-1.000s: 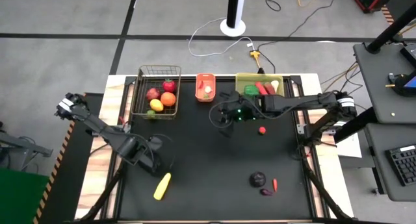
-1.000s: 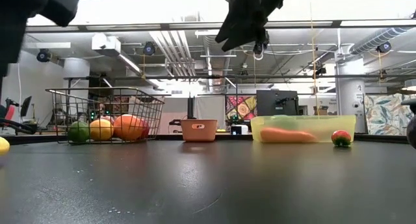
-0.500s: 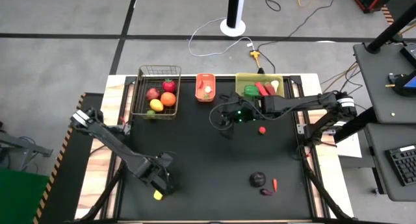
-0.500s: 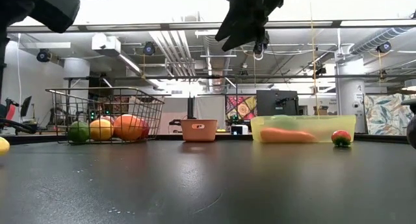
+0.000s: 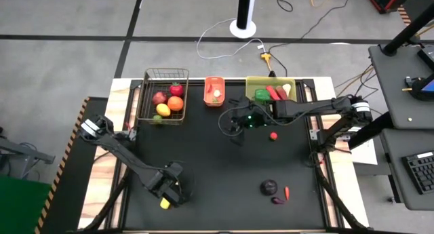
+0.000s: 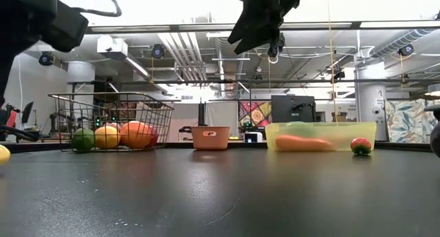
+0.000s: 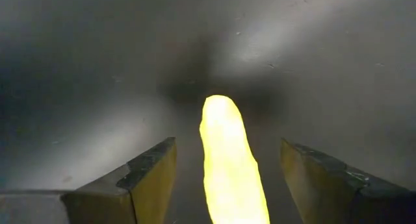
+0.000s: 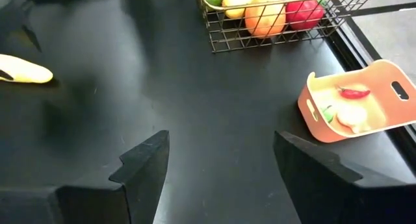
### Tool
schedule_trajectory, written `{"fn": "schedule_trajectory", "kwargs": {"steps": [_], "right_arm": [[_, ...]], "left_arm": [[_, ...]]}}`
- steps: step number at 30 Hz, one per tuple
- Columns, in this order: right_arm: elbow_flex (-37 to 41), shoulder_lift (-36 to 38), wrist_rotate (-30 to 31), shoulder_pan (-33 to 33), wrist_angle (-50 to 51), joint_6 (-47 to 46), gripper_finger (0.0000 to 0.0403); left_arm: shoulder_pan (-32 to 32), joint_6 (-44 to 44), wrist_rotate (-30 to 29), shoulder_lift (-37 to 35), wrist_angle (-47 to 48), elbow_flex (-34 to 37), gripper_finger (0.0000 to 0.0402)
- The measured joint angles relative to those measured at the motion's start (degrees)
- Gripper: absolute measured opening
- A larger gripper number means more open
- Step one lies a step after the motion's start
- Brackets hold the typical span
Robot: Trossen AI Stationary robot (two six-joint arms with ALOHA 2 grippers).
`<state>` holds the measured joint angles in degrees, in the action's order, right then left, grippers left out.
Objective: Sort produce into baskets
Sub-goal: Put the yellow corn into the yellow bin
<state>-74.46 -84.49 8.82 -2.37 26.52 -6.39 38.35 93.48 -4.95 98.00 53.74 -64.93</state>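
My left gripper [image 7: 227,178]: fingers spread wide either side of the yellow corn [image 7: 229,160], low over the table's [image 5: 224,166] near left part, not touching it.
My right gripper [image 8: 218,165]: open wide, empty, raised beside the yellow-green bin [image 5: 270,88].
Baskets: three along the far edge, namely wire basket [image 5: 163,97], orange basket [image 5: 214,91] and the bin.
Loose produce: five pieces, counting the corn.

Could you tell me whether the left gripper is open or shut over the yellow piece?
Open: the left gripper has its fingers spread either side of the yellow corn, not touching it.
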Motion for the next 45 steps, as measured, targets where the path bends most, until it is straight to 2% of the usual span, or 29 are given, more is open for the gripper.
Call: {"fn": "schedule_trajectory", "kwargs": {"steps": [10,15,18,25,27,35,45], "right_arm": [[0.00,-0.04,0.02,0.00,0.00,0.35,0.0265],[0.02,-0.04,0.02,0.00,0.00,0.50,0.0268],[0.02,-0.04,0.02,0.00,0.00,0.48,0.0270],[0.46,-0.04,0.05,0.00,0.22,0.04,0.0262],[0.76,-0.04,0.06,0.00,0.22,-0.14,0.0260],[2.85,-0.04,0.06,0.00,0.21,-1.53,0.0265],[9.07,-0.04,0.01,3.04,-4.33,-5.37,0.0251]], "left_arm": [[0.45,1.95,0.00,0.30,-10.13,7.25,0.0244],[0.60,0.27,1.37,2.81,-12.03,7.40,0.0224],[0.57,-0.98,2.03,4.16,-10.84,6.27,0.0196],[0.63,-3.97,1.42,3.28,-7.77,4.74,0.0090],[0.65,-5.04,1.38,2.54,-7.80,4.68,0.0074],[0.38,-12.85,-1.42,-0.46,-7.29,4.64,0.0084],[-4.82,-32.83,-8.08,-5.14,-4.01,4.64,0.0086]]}}
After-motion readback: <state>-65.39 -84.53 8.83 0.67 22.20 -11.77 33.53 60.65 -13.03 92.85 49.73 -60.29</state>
